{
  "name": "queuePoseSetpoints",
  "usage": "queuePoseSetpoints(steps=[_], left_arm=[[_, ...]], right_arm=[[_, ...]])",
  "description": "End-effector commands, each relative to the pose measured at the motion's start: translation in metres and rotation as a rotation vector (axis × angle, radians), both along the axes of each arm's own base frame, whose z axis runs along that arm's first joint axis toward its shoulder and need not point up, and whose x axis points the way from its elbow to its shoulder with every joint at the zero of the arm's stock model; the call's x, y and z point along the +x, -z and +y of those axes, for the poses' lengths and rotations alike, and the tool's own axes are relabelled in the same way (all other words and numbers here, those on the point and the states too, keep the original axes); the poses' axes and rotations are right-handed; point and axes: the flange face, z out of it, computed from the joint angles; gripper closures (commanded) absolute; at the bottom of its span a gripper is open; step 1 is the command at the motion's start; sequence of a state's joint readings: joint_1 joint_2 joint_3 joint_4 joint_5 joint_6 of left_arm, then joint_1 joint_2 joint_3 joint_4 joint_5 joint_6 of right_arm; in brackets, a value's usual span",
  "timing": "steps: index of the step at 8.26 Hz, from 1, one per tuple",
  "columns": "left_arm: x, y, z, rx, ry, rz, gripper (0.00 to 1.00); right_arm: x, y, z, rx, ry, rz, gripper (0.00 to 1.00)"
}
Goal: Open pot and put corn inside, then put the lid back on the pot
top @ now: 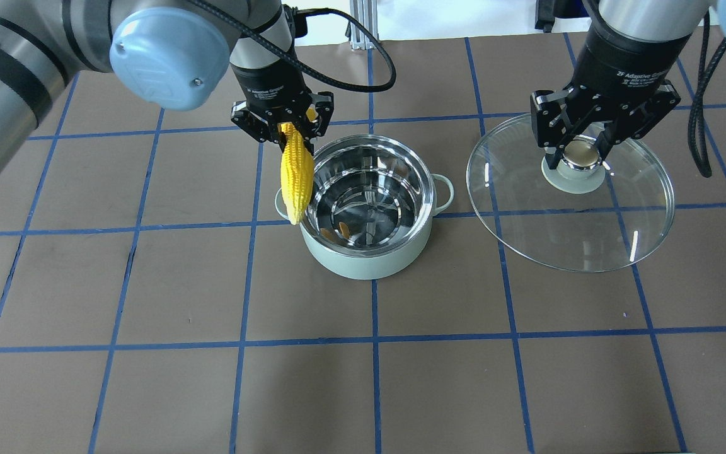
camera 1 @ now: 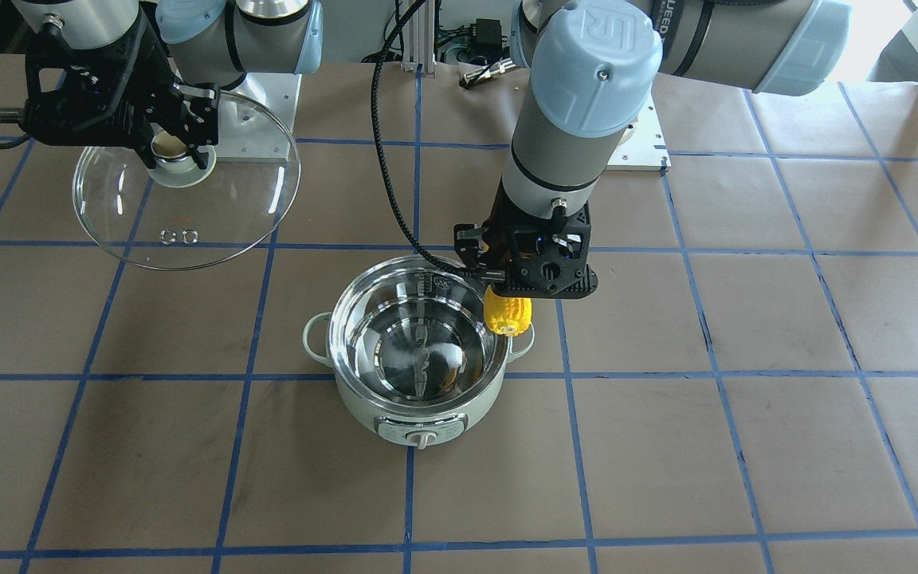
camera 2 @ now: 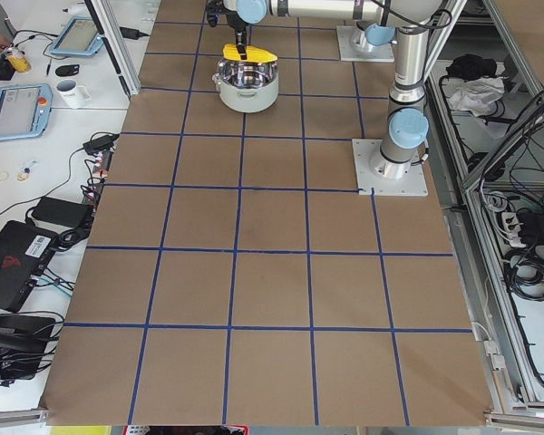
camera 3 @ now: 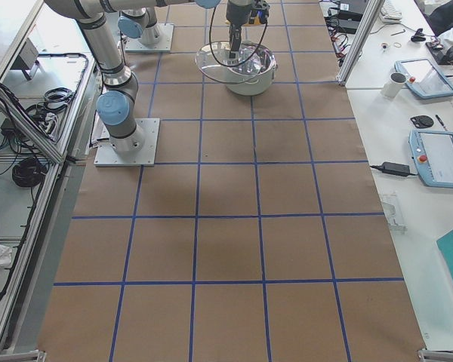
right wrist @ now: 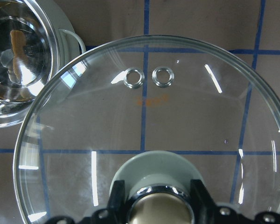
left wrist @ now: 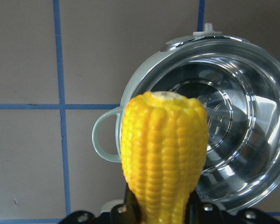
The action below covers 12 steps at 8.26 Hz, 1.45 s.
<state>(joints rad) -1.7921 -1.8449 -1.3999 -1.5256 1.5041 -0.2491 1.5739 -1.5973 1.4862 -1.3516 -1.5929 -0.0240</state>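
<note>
The mint-green pot (top: 363,263) stands open on the table, its steel inside empty; it also shows in the front view (camera 1: 419,405). My left gripper (top: 282,126) is shut on the yellow corn (top: 295,173), which hangs downward over the pot's left rim and handle. The left wrist view shows the corn (left wrist: 164,154) over that handle, with the pot (left wrist: 177,46) to its right. My right gripper (top: 580,151) is shut on the knob of the glass lid (top: 571,221) and holds it to the right of the pot, apart from it. The lid also shows in the right wrist view (right wrist: 149,121).
Brown paper with a grid of blue tape (top: 374,340) covers the table. The arms' base plates (camera 1: 642,151) lie at the robot's side. Side benches with tablets and cables (camera 2: 18,100) stand beyond the table's far edge.
</note>
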Motion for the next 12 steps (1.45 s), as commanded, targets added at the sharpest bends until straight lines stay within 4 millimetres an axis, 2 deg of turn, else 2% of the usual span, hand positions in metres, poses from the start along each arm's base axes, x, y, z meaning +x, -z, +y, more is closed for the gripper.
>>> queuePoseSetpoints(steps=[1,3,4,6,7,8,12], left_arm=[[-0.049,0.034,0.003,0.009,-0.043,-0.001,0.94],[-0.07,0.057,0.0,0.011,-0.062,-0.003,0.94],[-0.091,0.068,0.011,0.023,-0.044,-0.017,0.94],[-0.097,0.076,0.009,0.016,-0.009,-0.013,0.94],[-0.101,0.096,0.004,0.029,0.002,-0.021,0.94],[-0.103,0.102,0.0,0.017,0.007,-0.016,0.94],[-0.099,0.133,0.011,0.021,0.035,-0.017,0.92]], right_arm=[[0.0,-0.003,-0.002,-0.028,0.01,0.0,1.0],[0.002,-0.005,-0.005,-0.059,0.009,-0.009,1.0],[0.002,-0.005,-0.005,-0.061,0.008,-0.009,1.0],[0.001,-0.005,-0.005,-0.06,-0.001,-0.007,1.0],[0.001,-0.005,-0.005,-0.061,-0.002,-0.001,1.0],[0.001,-0.005,-0.005,-0.06,-0.005,-0.001,1.0],[0.001,-0.007,-0.007,-0.074,0.003,-0.004,1.0]])
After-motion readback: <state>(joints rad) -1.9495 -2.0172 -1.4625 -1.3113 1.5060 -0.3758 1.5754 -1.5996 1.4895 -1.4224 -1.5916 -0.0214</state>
